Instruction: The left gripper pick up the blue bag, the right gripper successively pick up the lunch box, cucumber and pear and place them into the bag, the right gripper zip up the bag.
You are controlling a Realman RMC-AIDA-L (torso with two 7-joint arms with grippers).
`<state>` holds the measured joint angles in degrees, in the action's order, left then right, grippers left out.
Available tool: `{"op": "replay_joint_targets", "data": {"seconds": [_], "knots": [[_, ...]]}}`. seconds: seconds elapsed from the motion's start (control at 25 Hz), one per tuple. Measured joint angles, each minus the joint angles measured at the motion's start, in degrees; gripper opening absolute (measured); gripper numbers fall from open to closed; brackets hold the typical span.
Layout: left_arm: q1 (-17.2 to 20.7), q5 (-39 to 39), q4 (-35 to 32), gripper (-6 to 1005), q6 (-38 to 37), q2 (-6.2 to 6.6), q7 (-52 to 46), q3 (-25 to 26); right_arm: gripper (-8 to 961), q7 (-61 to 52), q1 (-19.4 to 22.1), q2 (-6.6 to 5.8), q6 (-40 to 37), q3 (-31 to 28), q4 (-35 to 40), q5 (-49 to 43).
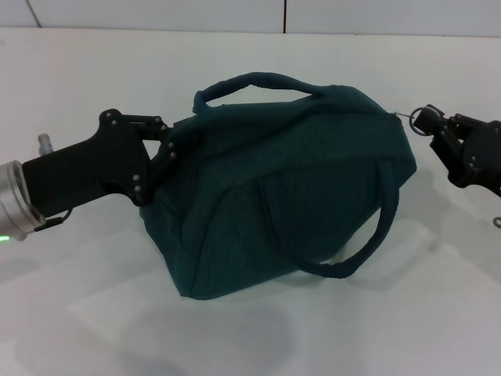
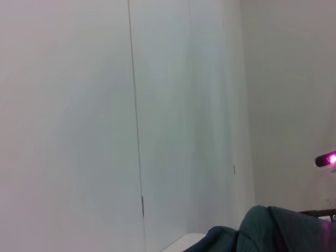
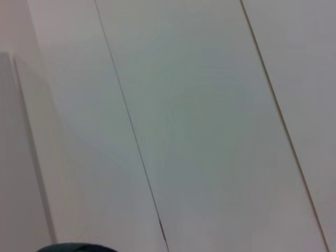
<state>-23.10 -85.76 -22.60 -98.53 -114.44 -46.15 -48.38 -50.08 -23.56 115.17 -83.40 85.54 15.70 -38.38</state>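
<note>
Bag (image 1: 297, 180), soft teal fabric, bulging; left gripper (image 1: 174, 149) pinching end; right gripper (image 1: 427, 121) pinching metal ring pull (image 1: 417, 117).

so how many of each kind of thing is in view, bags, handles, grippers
blue bag: 1
loop handles on the bag: 2
grippers, left gripper and right gripper: 2
zipper ring pull: 1
total: 6

Support surface: a white table (image 1: 94, 313). One item rests directly on it, the blue bag (image 1: 290, 188), lying between the left gripper (image 1: 168, 149) and the right gripper (image 1: 430, 129). One loop handle droops toward the tabletop on the side nearer the right gripper.
</note>
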Motion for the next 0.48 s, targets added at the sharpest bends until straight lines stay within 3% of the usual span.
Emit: {"op": "replay_joint_targets", "data": {"seconds": [0.32,0.48], "knots": [[-0.5,0.2,-0.2,106,0.4,-0.69,-1.4,0.2,12,0.1,-0.9,0.11,-0.1,0.3,0.0,-0.6],[-1.5,1.6,-1.0,116,0.6,-0.16,-9.6,0.2,12,0.1,-1.0,0.17,-0.2,0.7,0.1,-0.6]]}}
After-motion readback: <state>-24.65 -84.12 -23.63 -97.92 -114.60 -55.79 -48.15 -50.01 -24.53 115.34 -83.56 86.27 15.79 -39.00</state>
